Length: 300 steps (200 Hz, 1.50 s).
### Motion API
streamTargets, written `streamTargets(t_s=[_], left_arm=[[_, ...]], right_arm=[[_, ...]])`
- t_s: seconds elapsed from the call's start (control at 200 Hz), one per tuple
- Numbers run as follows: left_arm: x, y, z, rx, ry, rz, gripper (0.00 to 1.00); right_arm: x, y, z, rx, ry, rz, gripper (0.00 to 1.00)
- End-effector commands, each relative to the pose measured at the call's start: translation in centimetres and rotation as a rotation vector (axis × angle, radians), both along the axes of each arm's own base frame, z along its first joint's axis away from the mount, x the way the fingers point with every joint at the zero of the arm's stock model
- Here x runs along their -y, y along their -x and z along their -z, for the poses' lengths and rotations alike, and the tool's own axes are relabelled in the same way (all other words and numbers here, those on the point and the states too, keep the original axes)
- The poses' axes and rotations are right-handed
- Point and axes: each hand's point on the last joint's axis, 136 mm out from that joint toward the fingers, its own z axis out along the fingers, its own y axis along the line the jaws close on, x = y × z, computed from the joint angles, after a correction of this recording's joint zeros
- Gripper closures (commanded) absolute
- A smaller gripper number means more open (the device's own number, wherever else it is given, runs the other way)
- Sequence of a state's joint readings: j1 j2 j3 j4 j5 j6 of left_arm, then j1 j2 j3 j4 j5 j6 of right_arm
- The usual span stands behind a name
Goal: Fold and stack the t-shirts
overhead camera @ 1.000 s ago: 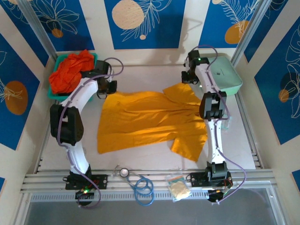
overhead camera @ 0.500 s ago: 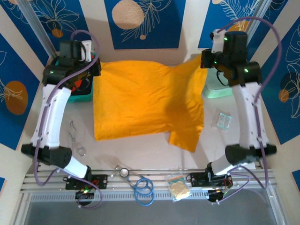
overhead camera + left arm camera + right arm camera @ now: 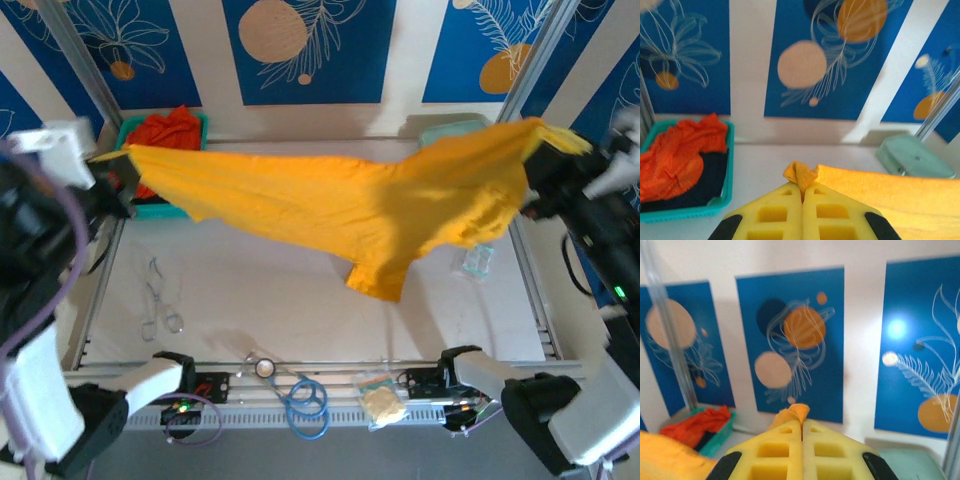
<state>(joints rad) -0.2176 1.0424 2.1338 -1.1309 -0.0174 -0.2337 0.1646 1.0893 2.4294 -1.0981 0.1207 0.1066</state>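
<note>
Mustard-yellow cloth t-shirt [image 3: 330,205] hangs stretched across the middle of the top view, left gripper [image 3: 802,189] and right gripper [image 3: 801,424] each clamped tight on a corner. I'd lower both evenly so the drooping cloth lands flat.

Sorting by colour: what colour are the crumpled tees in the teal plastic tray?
Crumpled cloth tees: bright red-orange, clearest in the left wrist view.

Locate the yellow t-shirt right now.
Top view: the yellow t-shirt hangs stretched across mid-table, one corner in the left gripper by the teal tray, the other in the right gripper.
</note>
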Motion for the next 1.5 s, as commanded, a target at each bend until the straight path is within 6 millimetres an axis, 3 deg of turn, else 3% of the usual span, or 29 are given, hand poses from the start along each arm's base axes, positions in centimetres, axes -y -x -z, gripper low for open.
streamTargets(t_s=[0.0,0.16,0.31,0.42,0.56,0.73,0.886,1.026,1.141,1.236,1.346,1.496], left_arm=[[-2.1,5.6,-2.4,0.151,0.012,-0.049,1.00],[-4.7,12.0,-3.9,0.290,0.036,-0.114,1.00],[-5.8,14.5,-4.3,0.337,0.050,-0.144,1.00],[-5.7,14.5,-4.8,0.351,0.055,-0.140,1.00],[-5.4,12.5,-5.1,0.333,0.032,-0.145,1.00],[-5.0,7.6,-4.2,0.271,-0.046,-0.185,1.00],[-4.3,0.6,-0.5,0.155,-0.132,-0.234,1.00],[-2.9,-7.3,6.5,0.021,-0.194,-0.239,1.00],[-1.3,-13.9,14.6,-0.110,-0.226,-0.226,1.00],[0.1,-18.8,20.9,-0.190,-0.234,-0.204,1.00],[1.3,-23.9,27.2,-0.273,-0.247,-0.198,1.00],[2.3,-30.5,33.6,-0.363,-0.306,-0.200,1.00]], right_arm=[[-0.3,4.4,-0.7,0.048,-0.050,-0.074,1.00],[0.2,9.5,-2.3,0.157,-0.100,-0.100,1.00],[1.1,12.7,-3.6,0.248,-0.124,-0.092,1.00],[1.6,12.7,-4.2,0.278,-0.124,-0.073,1.00],[2.1,9.6,-4.3,0.243,-0.096,-0.045,1.00],[1.6,1.8,-2.5,0.117,-0.002,0.040,1.00],[-0.8,-8.0,2.8,-0.070,0.121,0.087,1.00],[-2.5,-18.3,11.6,-0.294,0.238,0.143,1.00],[-2.2,-26.3,19.8,-0.477,0.238,0.164,1.00],[-1.6,-32.1,25.2,-0.567,0.230,0.177,1.00],[-1.5,-38.6,30.7,-0.635,0.258,0.163,1.00],[-0.7,-46.2,37.1,-0.706,0.298,0.155,1.00]])
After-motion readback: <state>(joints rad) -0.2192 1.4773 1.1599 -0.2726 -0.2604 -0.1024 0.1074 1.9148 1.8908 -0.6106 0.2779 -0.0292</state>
